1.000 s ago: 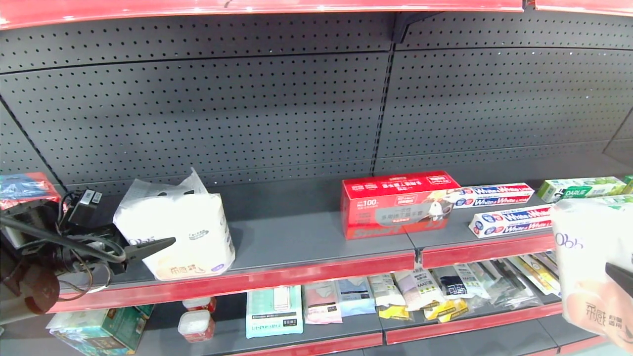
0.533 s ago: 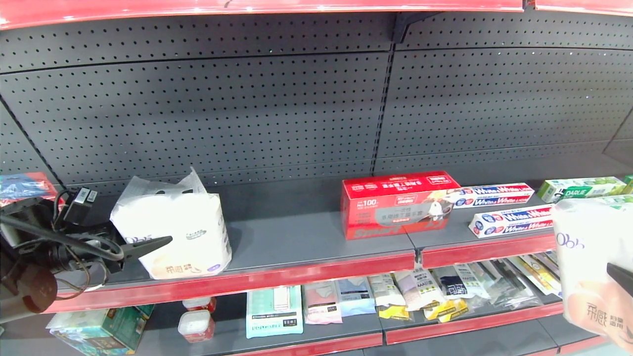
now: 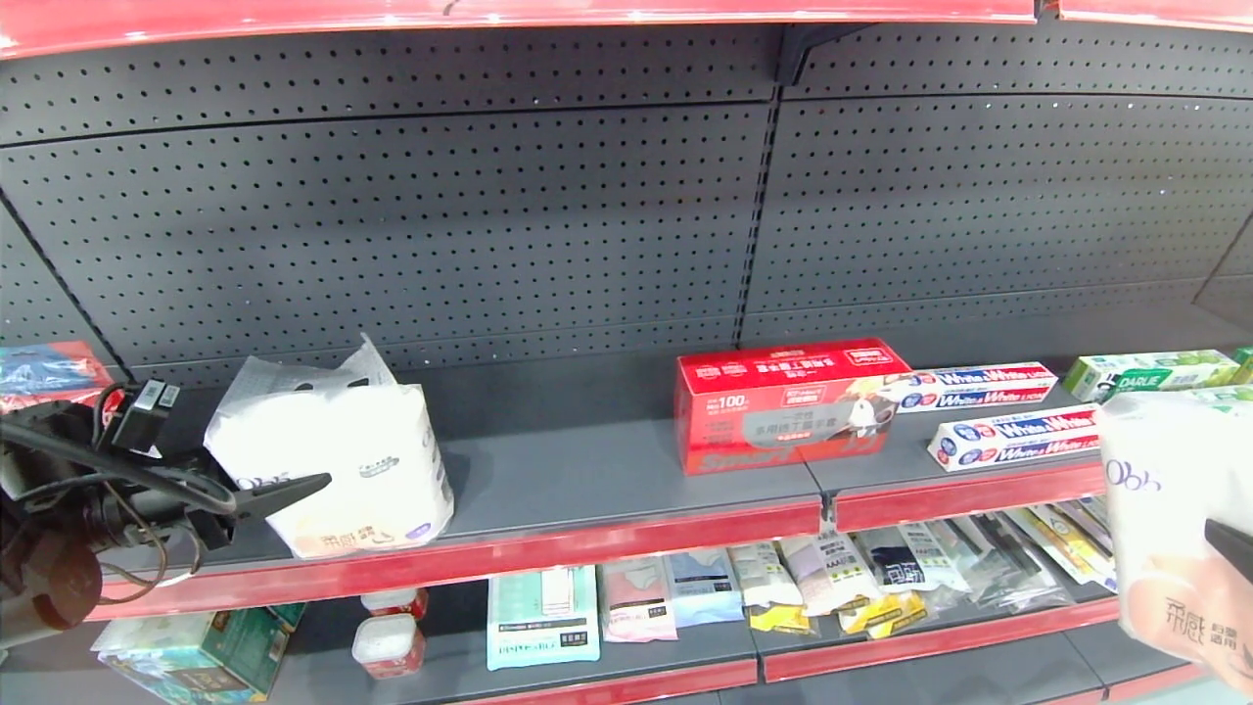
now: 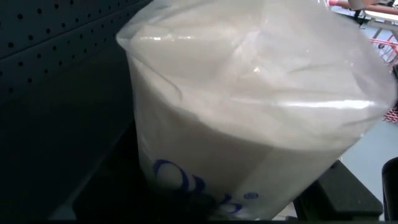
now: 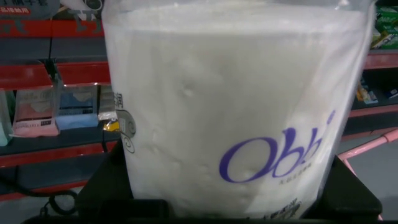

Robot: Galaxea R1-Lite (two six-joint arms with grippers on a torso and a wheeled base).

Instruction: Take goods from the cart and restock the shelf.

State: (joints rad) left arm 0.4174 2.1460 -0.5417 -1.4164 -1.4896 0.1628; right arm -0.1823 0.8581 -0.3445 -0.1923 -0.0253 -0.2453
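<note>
Two tissue packs, each clamped between gripper fingers: the first pack (image 3: 338,460) in the left gripper (image 3: 294,482), tilted at the grey shelf's (image 3: 607,470) front edge; the second pack (image 3: 1160,509) in the right gripper (image 3: 1224,536), before the shelf's right end

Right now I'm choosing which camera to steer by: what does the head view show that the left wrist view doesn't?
Head view alone: the red box, the toothpaste boxes, a second tissue pack at the right edge and the shelf's red lip. Left wrist view alone: creases in the wrap of the tissue pack, up close. Both: that pack and the perforated back panel.
</note>
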